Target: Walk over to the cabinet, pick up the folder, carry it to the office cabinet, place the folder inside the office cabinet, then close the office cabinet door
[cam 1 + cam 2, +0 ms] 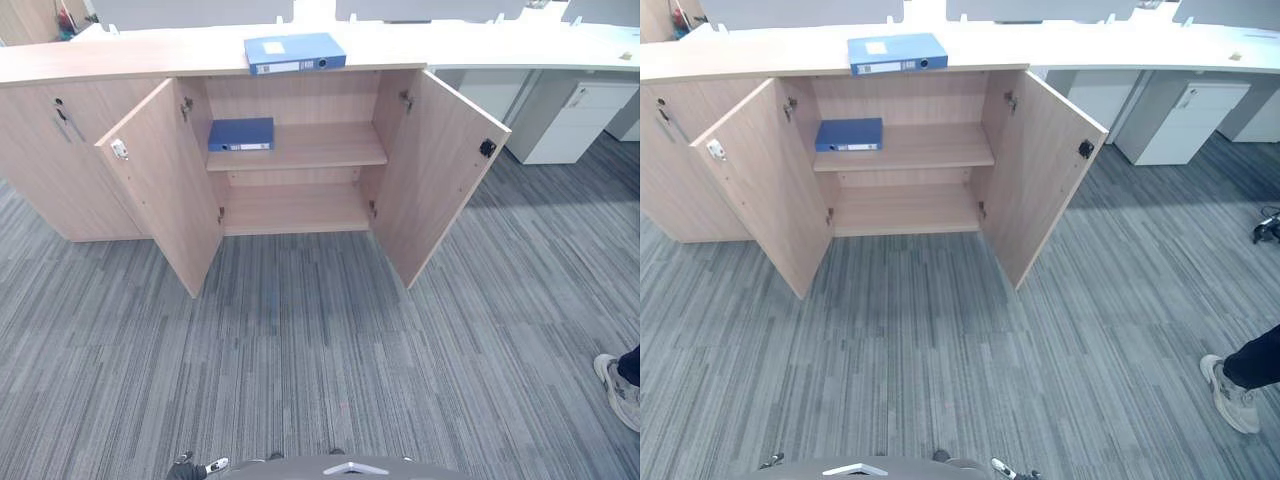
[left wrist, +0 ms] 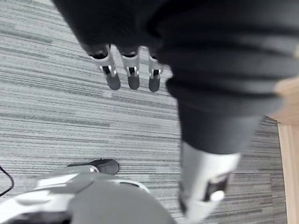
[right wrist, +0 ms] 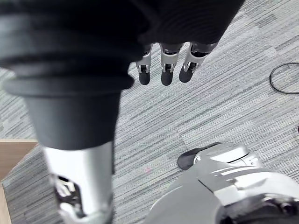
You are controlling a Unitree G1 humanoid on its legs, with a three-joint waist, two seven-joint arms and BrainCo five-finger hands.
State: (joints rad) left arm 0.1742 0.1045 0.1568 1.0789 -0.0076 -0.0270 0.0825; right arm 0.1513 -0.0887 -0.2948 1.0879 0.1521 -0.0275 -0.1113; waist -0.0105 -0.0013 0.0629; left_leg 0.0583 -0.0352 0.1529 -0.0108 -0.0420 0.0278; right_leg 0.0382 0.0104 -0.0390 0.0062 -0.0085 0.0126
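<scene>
A light blue folder [image 1: 294, 52] lies flat on the top of the low wooden cabinet [image 1: 130, 60] straight ahead. Both cabinet doors stand wide open, the left door [image 1: 165, 185] and the right door [image 1: 435, 165] swung out toward me. Inside, a darker blue folder [image 1: 241, 134] lies flat at the left end of the upper shelf [image 1: 330, 150]; the lower shelf is bare. My left hand [image 2: 133, 77] hangs over the carpet with straight fingers, holding nothing. My right hand [image 3: 166, 70] hangs the same way, fingers straight and holding nothing. Both hands are far from the cabinet.
Grey striped carpet [image 1: 300, 350] stretches between me and the cabinet. A closed cabinet section with a key [image 1: 60, 115] adjoins on the left. White drawer units [image 1: 575, 120] stand at the back right. A person's shoe [image 1: 620, 390] shows at the right edge.
</scene>
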